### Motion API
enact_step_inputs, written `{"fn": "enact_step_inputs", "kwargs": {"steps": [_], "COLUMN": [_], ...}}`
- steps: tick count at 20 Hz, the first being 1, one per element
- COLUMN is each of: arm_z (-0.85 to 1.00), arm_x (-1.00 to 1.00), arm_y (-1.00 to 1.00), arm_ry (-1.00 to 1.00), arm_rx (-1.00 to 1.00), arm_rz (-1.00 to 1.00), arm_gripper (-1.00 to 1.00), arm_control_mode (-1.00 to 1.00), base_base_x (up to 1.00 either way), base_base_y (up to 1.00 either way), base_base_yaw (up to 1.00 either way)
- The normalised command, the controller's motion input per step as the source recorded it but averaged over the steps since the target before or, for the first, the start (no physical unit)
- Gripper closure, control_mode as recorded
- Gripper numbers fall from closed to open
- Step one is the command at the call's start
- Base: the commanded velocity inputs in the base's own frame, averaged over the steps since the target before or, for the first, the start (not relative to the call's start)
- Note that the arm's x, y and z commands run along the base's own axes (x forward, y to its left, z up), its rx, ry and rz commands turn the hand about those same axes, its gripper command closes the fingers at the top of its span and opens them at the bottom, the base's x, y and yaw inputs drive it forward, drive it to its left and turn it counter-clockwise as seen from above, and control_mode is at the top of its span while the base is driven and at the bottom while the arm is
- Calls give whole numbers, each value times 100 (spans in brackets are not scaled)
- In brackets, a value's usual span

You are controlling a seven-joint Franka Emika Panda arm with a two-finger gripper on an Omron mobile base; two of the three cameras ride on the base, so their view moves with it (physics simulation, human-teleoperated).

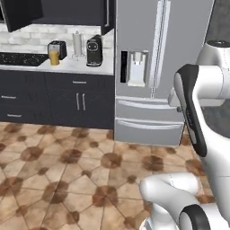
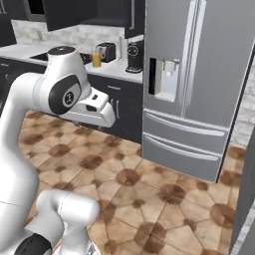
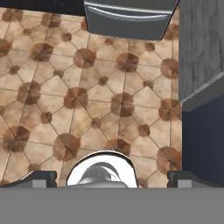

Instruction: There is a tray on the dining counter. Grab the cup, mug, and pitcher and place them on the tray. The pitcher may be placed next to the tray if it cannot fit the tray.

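The pitcher (image 1: 54, 57) stands upright on the counter (image 1: 31, 65) in the upper left of the left base view, a small amber-orange cylinder set back a little from the counter's front edge. In the right base view it shows in the upper middle-left (image 2: 96, 60), just past the arm's top joint. Directly behind it, close enough that I cannot tell whether they touch, is a dark toaster (image 1: 60, 48). To the right along the counter come a white paper-towel roll (image 1: 77, 44) and then a black coffee machine (image 1: 94, 50), which stands near the counter's right end. To the pitcher's left a dark stovetop (image 1: 18, 59) runs to the frame edge. The counter's right end butts against the tall grey fridge (image 1: 152, 67), whose front stands forward of the dark cabinet fronts (image 1: 67, 101) below the counter. In front of cabinets and fridge lies a broad stretch of open brown patterned tile floor (image 1: 67, 170), reaching down to the robot's base at the bottom of both base views. The white arm (image 1: 194, 108) is folded up well back from the counter, at the right of the left base view and the left of the right base view (image 2: 64, 94). In the hand view the tool (image 3: 112, 180) looks down on that floor, its two dark fingertips (image 3: 41, 178) spread wide at the bottom corners with nothing between them. The fridge's lower drawer is at the top of that view, with a grey wall (image 3: 201, 43) and a dark blue panel (image 3: 203, 140) along the right edge.
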Motion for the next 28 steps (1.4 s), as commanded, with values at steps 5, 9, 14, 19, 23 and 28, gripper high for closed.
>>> {"fn": "enact_step_inputs", "kwargs": {"steps": [5,9,14,19,23,28], "arm_z": [0,0,0,0,0,0], "arm_x": [0,0,0,0,0,0], "arm_y": [0,0,0,0,0,0], "arm_ry": [0,0,0,0,0,0], "arm_rx": [0,0,0,0,0,0], "arm_rz": [0,0,0,0,0,0], "arm_gripper": [-100,-100,-100,-100,-100,-100], "arm_control_mode": [100,100,100,100,100,100], "base_base_x": [100,100,99,80,69,73], "base_base_y": [0,0,0,0,0,0], "base_base_yaw": [45,44,41,28,26,34]}}
